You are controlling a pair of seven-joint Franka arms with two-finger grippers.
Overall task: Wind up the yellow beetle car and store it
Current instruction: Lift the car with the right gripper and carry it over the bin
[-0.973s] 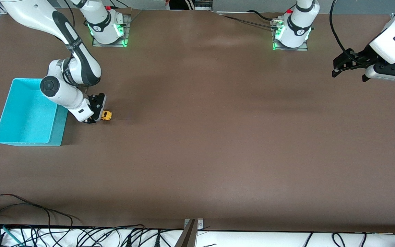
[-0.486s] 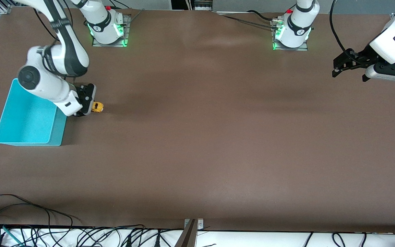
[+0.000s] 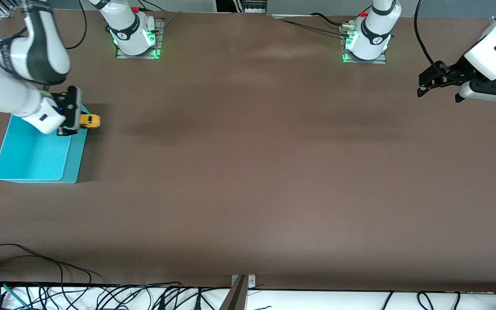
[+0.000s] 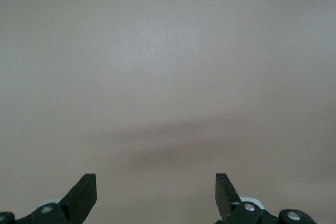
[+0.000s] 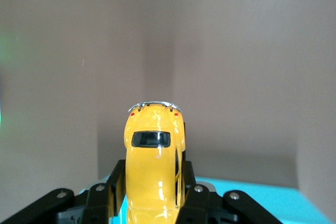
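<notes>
My right gripper [image 3: 80, 122] is shut on the yellow beetle car [image 3: 90, 121] and holds it in the air over the rim of the turquoise bin [image 3: 32, 148] that faces the left arm's end. In the right wrist view the car [image 5: 153, 158] sits clamped between the black fingers [image 5: 116, 182], with the bin's turquoise edge [image 5: 252, 195] below it. My left gripper [image 3: 439, 86] is open and empty, held above the table at the left arm's end; its two black fingertips [image 4: 84, 192] stand wide apart in the left wrist view.
The brown table [image 3: 252, 163] spreads between the two arms. The two arm bases [image 3: 135, 32] stand along the table edge farthest from the front camera. Cables [image 3: 58, 292] lie along the edge nearest the front camera.
My right gripper has lifted the yellow car off the table and carried it toward the turquoise bin, to over the bin's rim. The left arm has not moved.
</notes>
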